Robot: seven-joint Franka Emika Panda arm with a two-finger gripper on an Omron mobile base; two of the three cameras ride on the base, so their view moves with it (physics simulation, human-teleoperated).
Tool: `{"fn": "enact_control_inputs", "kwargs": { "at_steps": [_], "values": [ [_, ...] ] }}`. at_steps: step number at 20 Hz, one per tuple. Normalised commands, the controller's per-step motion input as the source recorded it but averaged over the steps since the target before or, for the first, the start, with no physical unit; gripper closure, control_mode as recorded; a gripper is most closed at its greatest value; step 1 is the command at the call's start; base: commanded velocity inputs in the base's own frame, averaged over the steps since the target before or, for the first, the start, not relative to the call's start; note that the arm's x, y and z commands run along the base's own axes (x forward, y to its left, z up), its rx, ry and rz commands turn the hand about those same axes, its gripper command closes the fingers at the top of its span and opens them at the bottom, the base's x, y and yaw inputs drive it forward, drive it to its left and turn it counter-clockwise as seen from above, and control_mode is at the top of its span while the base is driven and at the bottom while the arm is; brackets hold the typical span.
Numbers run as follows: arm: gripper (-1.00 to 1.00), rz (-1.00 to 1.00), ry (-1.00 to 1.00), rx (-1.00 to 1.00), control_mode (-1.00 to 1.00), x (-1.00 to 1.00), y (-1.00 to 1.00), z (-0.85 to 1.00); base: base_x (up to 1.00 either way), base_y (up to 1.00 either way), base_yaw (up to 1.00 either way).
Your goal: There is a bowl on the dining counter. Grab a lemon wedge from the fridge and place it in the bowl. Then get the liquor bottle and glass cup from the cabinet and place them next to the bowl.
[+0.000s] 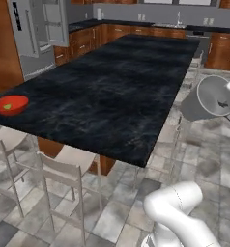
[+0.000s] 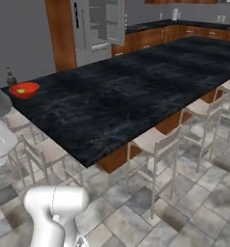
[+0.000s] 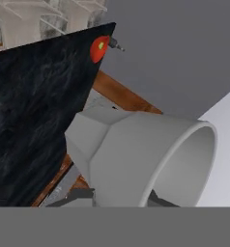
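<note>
The red bowl [image 1: 9, 104] sits at the near left corner of the black dining counter [image 1: 112, 87], with the yellowish-green lemon wedge [image 1: 8, 106] inside it. Right beside the bowl [image 2: 24, 89] stands the dark liquor bottle [image 2: 10, 77]. My gripper [image 3: 119, 198] is shut on the pale grey glass cup [image 3: 146, 159], which lies tilted with its mouth turned sideways. Cup [image 1: 206, 99] and gripper [image 1: 222, 102] hang in the air off the counter's right side, far from the bowl. In the hand view, the bowl [image 3: 99, 49] and bottle [image 3: 116, 45] are small and distant.
The grey fridge [image 1: 37, 34] stands behind the counter with a door open. Brown cabinets [image 1: 136, 31] line the back wall; which one is the task's I cannot tell. Pale chairs [image 1: 64, 169] stand along the counter's near side over the tiled floor [image 2: 136, 212].
</note>
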Motion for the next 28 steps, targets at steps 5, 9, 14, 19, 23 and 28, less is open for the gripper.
{"fn": "enact_control_inputs", "kwargs": {
  "at_steps": [5, 9, 14, 19, 23, 28],
  "values": [
    [1.00, 0.00, 0.00, 0.00, 1.00, 0.00, 0.00, 0.00, 0.00, 1.00, -0.40],
    [1.00, 0.00, 0.00, 0.00, 1.00, 0.00, 0.00, 0.00, 0.00, 1.00, -0.40],
    [1.00, 0.00, 0.00, 0.00, 1.00, 0.00, 0.00, 0.00, 0.00, 1.00, -0.39],
    [1.00, 0.00, 0.00, 0.00, 1.00, 0.00, 0.00, 0.00, 0.00, 1.00, -0.39],
    [1.00, 0.00, 0.00, 0.00, 1.00, 0.00, 0.00, 0.00, 0.00, 1.00, -0.41],
    [1.00, 0.00, 0.00, 0.00, 1.00, 0.00, 0.00, 0.00, 0.00, 1.00, -0.43]
  ]
}}
